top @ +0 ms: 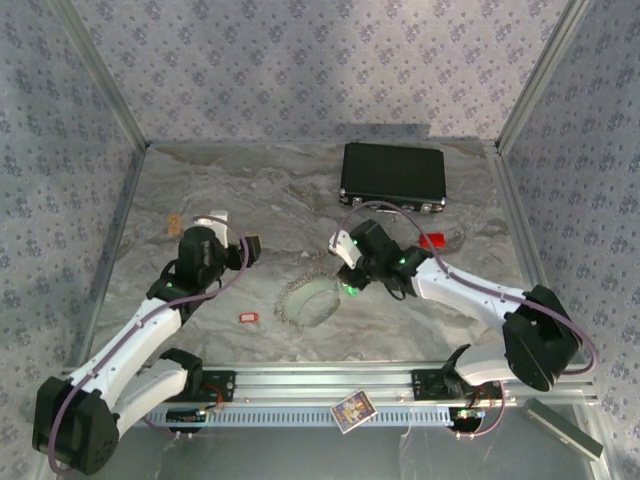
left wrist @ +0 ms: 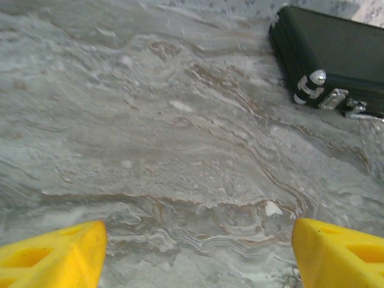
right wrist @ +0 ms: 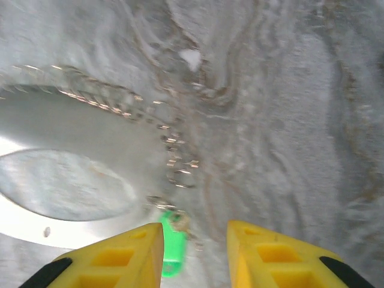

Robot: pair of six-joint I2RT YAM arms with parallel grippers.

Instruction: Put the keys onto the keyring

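While the left gripper (left wrist: 198,227) and right gripper (right wrist: 195,231) are hanging open and empty, the keyring (right wrist: 170,143) is looking flat and stiff, best pinched on its rim.

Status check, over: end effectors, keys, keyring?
Left end effector open, empty, over bare table. Right end effector open over green key, at keyring. Red key loose on table, apart from keyring. Case far back, no obstruction.

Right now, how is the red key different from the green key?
The red key has a red tag; the green key has a green one. The red key lies apart from the keyring; the green key lies at its chain, by the right claw. Both are tiny.
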